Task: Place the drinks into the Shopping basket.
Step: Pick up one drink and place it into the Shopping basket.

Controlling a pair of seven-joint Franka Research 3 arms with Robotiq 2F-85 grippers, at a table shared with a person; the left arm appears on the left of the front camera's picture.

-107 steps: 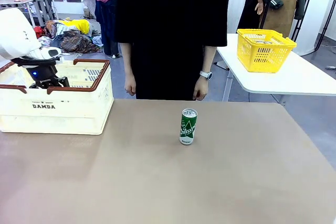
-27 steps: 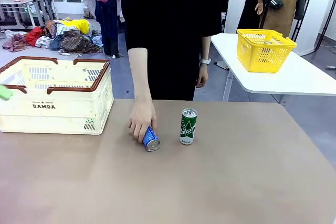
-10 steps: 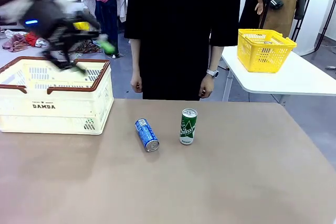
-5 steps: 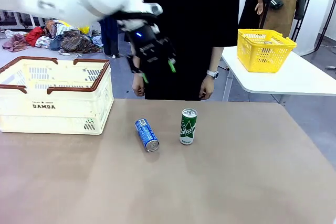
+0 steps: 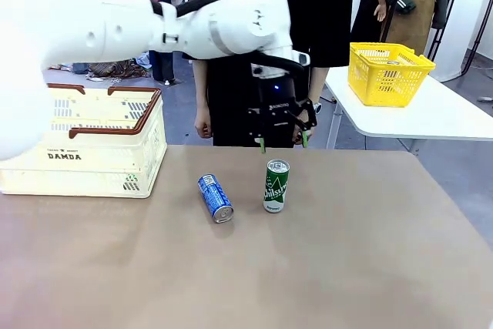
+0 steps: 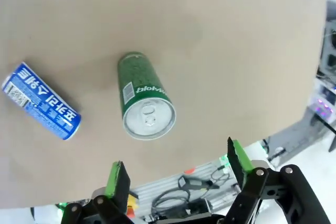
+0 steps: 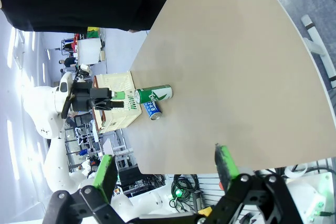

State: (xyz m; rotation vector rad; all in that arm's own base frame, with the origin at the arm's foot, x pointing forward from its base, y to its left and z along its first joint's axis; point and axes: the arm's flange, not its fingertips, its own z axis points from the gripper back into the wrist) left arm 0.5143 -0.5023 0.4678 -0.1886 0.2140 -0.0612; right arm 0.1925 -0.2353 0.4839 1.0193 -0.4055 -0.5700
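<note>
Your left gripper (image 5: 283, 142) hangs with its jaws spread wide and nothing between them, pointing straight down just above the upright green can (image 5: 276, 186). Its green pads (image 5: 263, 144) stand clear of the can's silver top. In the left wrist view that same gripper (image 6: 176, 169) frames the green can (image 6: 144, 98) from above, the round lid with its pull tab sitting between the two fingers and apart from both. Your right gripper (image 7: 165, 166) is also wide open and empty, held well off from the drinks, with the bare tan table (image 7: 226, 77) beyond it. Working across the front view from the left, the Shopping basket (image 5: 77, 167) sits at the table's far left edge. It is cream-white plastic with slotted walls, a dark brown rim and handles, and "DAMDA" printed on its side; you cannot see into it from here. Next, the blue can (image 5: 216, 197) lies on its side on the matte tan table (image 5: 347, 260), its silver end towards you, near the green can but not touching it. The green can is a slim cylinder with white lettering, standing near the table's middle. Behind it a person in black (image 5: 269, 13) stands at the far edge, arms hanging. At far right a yellow mesh basket (image 5: 385, 75) rests on a separate white table (image 5: 439, 117).
</note>
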